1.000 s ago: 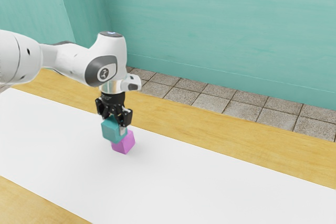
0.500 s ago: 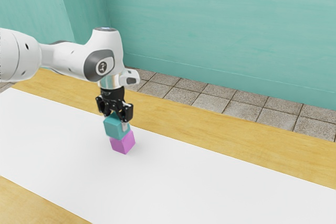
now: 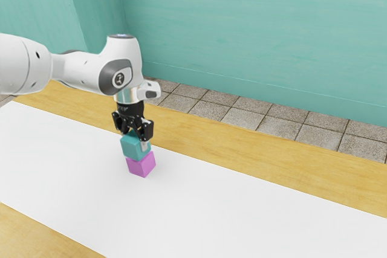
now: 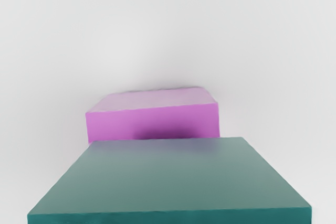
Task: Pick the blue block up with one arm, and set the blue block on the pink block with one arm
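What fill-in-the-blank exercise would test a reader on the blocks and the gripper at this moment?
1. The gripper is ___ on the blue block.
2. The blue block is directly ___ the pink block.
3. The pink block rests on the ___ table surface.

Missing words: shut; above; white.

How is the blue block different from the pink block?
The blue block is blue-green; the pink block is pink. The blue block is gripped by the gripper; nothing grips the pink block. The blue block is right above the pink block, which sits on the white table. I cannot tell if they touch. Both are cubes of about the same size.
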Controlling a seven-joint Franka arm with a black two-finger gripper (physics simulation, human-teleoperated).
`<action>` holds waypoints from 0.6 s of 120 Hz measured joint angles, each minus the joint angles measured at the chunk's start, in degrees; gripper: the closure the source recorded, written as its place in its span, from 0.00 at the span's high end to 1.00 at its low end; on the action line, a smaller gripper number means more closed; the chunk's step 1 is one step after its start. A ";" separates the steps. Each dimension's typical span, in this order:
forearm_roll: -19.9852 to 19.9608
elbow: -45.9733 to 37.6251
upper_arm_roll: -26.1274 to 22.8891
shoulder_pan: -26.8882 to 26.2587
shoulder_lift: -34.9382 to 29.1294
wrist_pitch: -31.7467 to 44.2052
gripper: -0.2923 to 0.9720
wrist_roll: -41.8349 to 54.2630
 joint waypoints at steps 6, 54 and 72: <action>-0.01 0.06 0.00 -0.01 0.12 0.03 0.53 0.23; 0.00 2.30 -0.11 0.08 -1.69 -0.80 0.71 1.76; 0.30 2.80 -0.47 0.61 -9.87 -3.93 0.74 2.09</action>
